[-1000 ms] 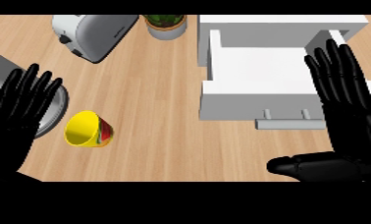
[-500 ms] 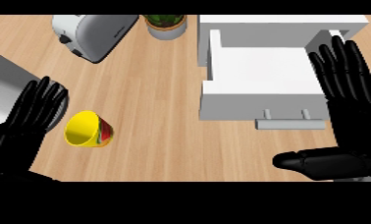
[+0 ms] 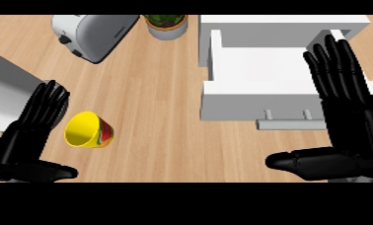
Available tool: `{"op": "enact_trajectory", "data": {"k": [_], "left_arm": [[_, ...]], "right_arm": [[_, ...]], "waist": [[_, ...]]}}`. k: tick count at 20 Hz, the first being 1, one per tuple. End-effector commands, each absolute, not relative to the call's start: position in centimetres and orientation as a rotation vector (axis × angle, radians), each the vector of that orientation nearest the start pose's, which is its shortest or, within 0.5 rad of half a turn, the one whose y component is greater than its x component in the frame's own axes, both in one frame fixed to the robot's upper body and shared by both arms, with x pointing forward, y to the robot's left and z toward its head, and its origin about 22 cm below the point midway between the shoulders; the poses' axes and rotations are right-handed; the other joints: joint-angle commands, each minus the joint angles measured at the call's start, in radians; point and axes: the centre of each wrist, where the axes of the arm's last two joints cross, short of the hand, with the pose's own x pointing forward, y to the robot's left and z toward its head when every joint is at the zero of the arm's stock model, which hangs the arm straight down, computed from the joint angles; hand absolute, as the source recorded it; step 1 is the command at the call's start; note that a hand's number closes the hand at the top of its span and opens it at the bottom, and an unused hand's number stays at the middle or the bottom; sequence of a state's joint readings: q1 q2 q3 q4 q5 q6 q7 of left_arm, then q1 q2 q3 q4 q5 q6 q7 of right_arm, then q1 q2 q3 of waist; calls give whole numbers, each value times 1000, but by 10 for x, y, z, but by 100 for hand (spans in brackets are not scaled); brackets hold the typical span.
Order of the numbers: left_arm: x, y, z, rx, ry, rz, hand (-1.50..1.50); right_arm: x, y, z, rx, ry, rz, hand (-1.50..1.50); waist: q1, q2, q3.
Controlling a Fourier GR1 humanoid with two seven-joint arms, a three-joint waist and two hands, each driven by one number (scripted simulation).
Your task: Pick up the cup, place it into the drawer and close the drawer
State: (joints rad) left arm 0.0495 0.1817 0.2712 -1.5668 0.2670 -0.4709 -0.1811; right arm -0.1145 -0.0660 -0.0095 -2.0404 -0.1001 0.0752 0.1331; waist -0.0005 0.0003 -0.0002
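A yellow cup (image 3: 88,130) with a red and green side stands upright on the wooden counter at the lower left, its mouth facing up. My left hand (image 3: 33,128) is open just left of it, fingers straight, thumb below; it does not grip the cup. The white drawer (image 3: 258,78) stands pulled open at the right, its handle (image 3: 291,124) facing me. My right hand (image 3: 342,98) is open over the drawer's right side, fingers pointing away, thumb stretched left below the handle.
A silver toaster (image 3: 91,31) lies at the back left. A potted plant (image 3: 167,24) stands at the back centre. A grey object's corner (image 3: 18,83) shows at the left edge behind my left hand.
My left hand has moved right and down toward the cup, now close beside it. The right hand has shifted slightly. The cup and drawer have not moved.
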Motion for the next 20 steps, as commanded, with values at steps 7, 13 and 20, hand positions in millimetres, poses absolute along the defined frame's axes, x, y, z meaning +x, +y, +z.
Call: {"op": "enact_trajectory", "data": {"k": [7,13,20], "left_arm": [[219,344,-40,-221,-1740,-84,-150],[222,366,-72,-194,-1709,-59,-150],[224,375,-91,-174,-1697,-35,-150]], "right_arm": [[215,-228,137,147,-2014,119,-150],[221,-219,142,154,-2026,142,-150],[227,-227,132,152,-2008,155,-150]], "waist": [[0,-1,0],[-1,0,0],[-1,0,0]]}}
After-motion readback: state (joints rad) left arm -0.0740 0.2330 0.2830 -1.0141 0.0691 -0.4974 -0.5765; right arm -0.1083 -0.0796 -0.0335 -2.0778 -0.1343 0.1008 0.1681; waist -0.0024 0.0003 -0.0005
